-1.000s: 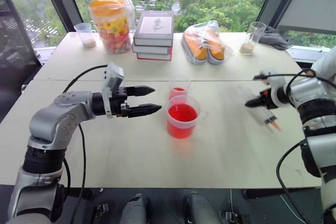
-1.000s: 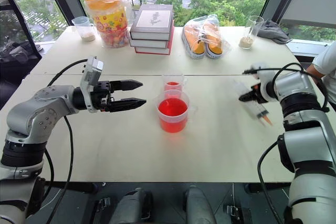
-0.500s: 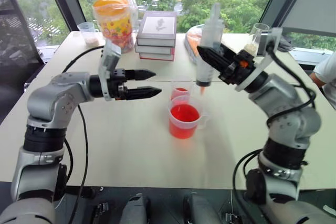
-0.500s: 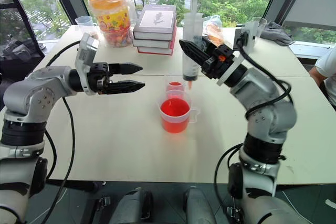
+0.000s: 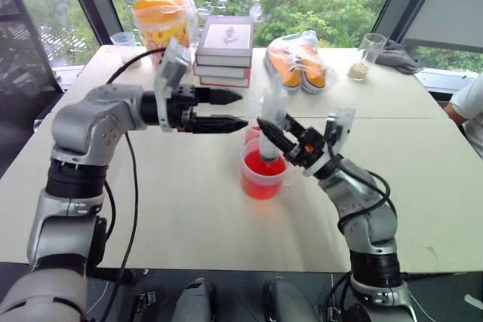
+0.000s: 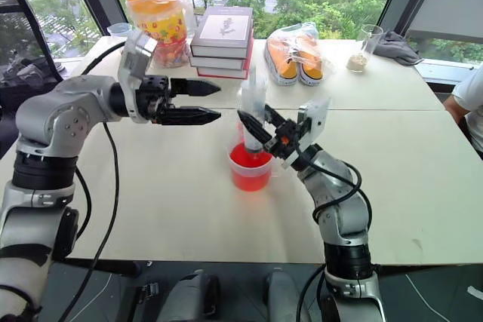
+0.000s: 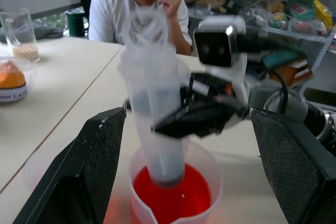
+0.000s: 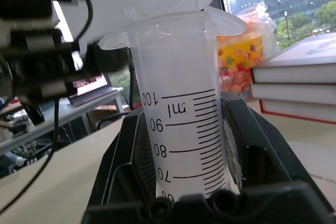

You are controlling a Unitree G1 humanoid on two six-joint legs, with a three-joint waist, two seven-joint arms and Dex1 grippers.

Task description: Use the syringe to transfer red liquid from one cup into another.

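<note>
Head views: the right pincer (image 5: 266, 132) has swung in from the tabletop's (image 5: 189, 216) right side and now pinches the syringe (image 5: 272, 115) upright, tip down in the wide cup (image 5: 263, 173). The narrow cup (image 5: 252, 135) stands just behind. The left pincer (image 5: 240, 111), spread, has risen.

Left wrist view: one syringe (image 7: 152, 124), its lower end in red liquid (image 7: 178, 200).

Right wrist view: one syringe barrel (image 8: 184, 129) between the fingers (image 8: 262, 150).
</note>
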